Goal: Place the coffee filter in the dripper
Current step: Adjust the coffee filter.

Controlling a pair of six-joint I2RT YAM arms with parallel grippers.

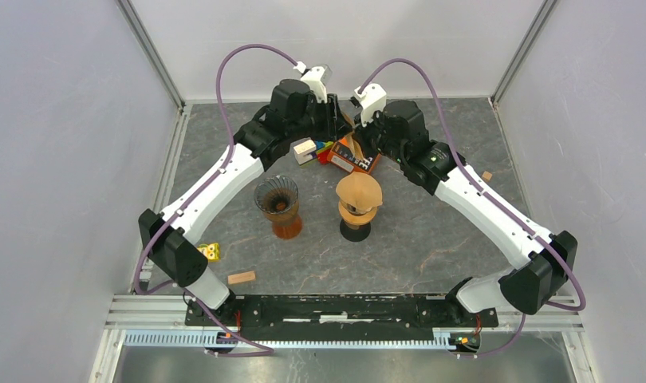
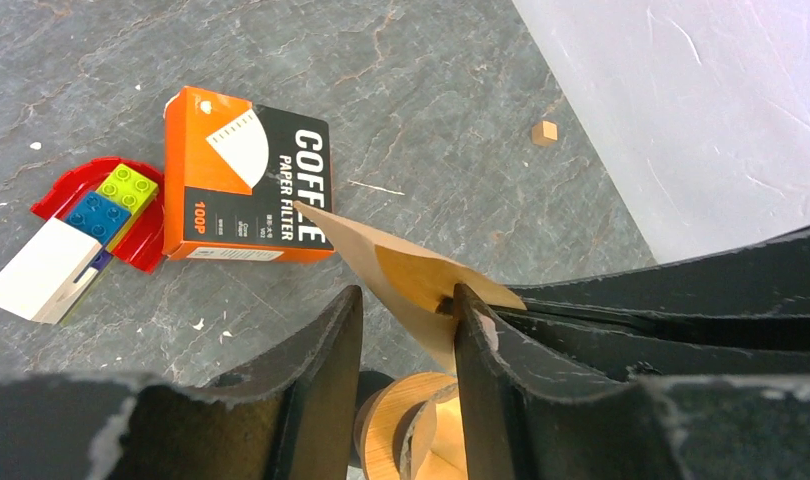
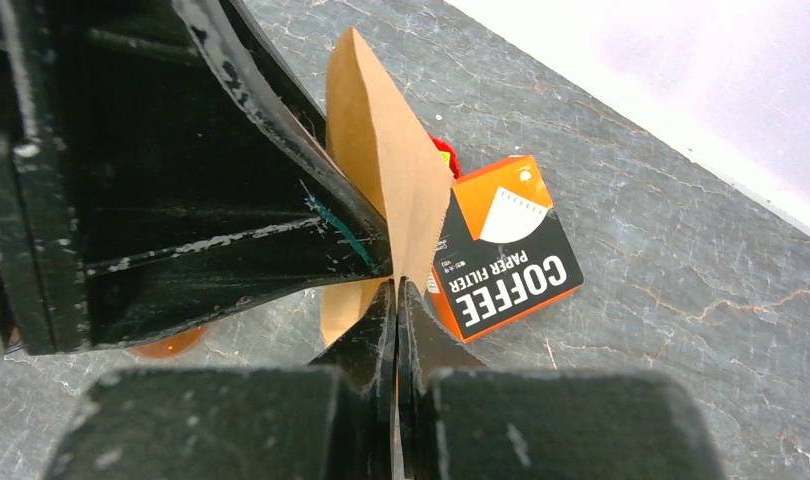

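Right gripper [image 3: 396, 295] clamped on filter [image 3: 381, 150], left gripper [image 2: 408, 300] jaws apart.
Filter sits in the left gap, touching 1 finger [image 2: 476, 340], near box [image 2: 246, 185]; dripper [image 1: 276, 203] well apart.

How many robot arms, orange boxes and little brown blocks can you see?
Robot arms: 2
Orange boxes: 1
Little brown blocks: 2
Total: 5

Gap between dripper [image 1: 276, 199] and filter stand [image 1: 356, 215] open, filter box [image 1: 353, 156] (toy blocks [image 2: 112, 201] beside) crowding behind
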